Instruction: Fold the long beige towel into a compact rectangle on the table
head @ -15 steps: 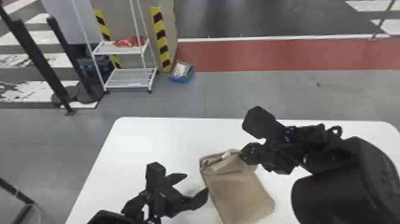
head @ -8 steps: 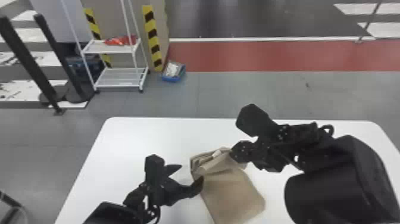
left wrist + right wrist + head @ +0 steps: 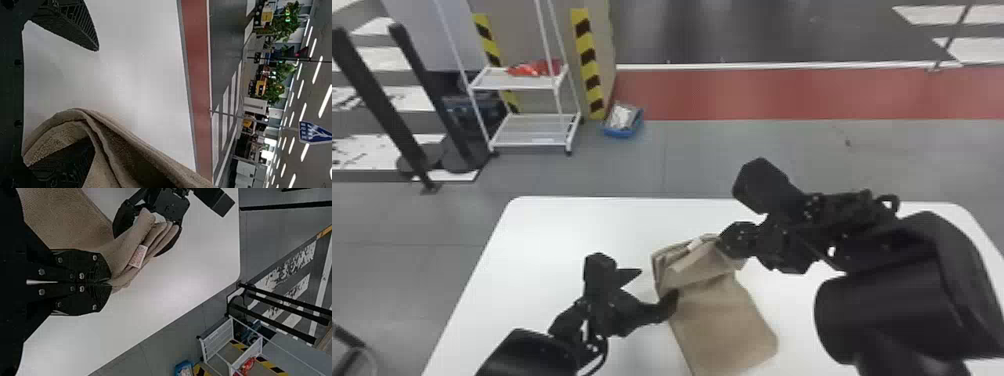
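One beige towel [image 3: 724, 322]: lay partly folded, from right jaws past left; compacting, flattening remained.
Right gripper [image 3: 109, 282]: pinched its edge shut.
Left gripper [image 3: 658, 285]: gaped wide, gripping nothing, one finger seemingly among folds.

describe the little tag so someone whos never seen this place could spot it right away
Start at the white table and find the beige towel on it. Go to the towel's folded far end, where the right gripper pinches the cloth. The tag is the small white rectangle with reddish print, set off from the plain beige folds around it.
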Tool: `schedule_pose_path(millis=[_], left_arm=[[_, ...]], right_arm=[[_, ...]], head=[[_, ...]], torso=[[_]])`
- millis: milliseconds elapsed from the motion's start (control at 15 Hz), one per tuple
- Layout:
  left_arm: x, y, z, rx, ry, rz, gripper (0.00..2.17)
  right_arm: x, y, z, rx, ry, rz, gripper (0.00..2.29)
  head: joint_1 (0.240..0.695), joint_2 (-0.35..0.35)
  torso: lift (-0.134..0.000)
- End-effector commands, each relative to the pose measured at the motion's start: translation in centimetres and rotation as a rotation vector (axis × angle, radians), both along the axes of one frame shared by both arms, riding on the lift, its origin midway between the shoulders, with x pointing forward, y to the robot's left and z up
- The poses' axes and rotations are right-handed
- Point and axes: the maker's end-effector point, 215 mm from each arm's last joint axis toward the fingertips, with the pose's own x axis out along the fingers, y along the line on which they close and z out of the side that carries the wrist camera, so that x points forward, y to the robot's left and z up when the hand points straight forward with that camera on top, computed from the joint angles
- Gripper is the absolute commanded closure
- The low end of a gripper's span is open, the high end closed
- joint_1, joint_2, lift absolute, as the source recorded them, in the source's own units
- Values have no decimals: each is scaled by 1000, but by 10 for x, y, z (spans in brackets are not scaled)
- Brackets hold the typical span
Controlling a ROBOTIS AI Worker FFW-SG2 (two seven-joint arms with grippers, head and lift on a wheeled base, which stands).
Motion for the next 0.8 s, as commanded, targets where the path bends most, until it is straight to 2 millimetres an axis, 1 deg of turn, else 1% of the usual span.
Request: schedule_pose_path(millis=[0, 200, 333, 400, 467, 733], left_arm=[[1, 0, 3, -2, -5, -2, 80], [-1, -3, 2, -8, -1, -7, 80], [-6, -2, 1, -9, 6, -14, 80], [-5, -4, 6, -14, -2, -16, 80], [-5, -8, 7, -19, -2, -17, 80], [-3, -13, 5, 0, -5, -27, 80]], right_arm=[[5, -4, 3, 1, -16, 4, 1474], [8, -4, 8, 0, -36, 19, 1474], [12, -8, 10, -1, -48, 21, 1474], [13, -10, 9, -1, -48, 19, 1474], [13, -9, 9, -1, -50, 24, 1474], [14, -7, 13, 15, -58, 33, 1474]], head=[[695, 52], [695, 45], [695, 42], [695, 41], [695, 38], [695, 32]], torso=[[0], [0], [0], [0], [0], [0]])
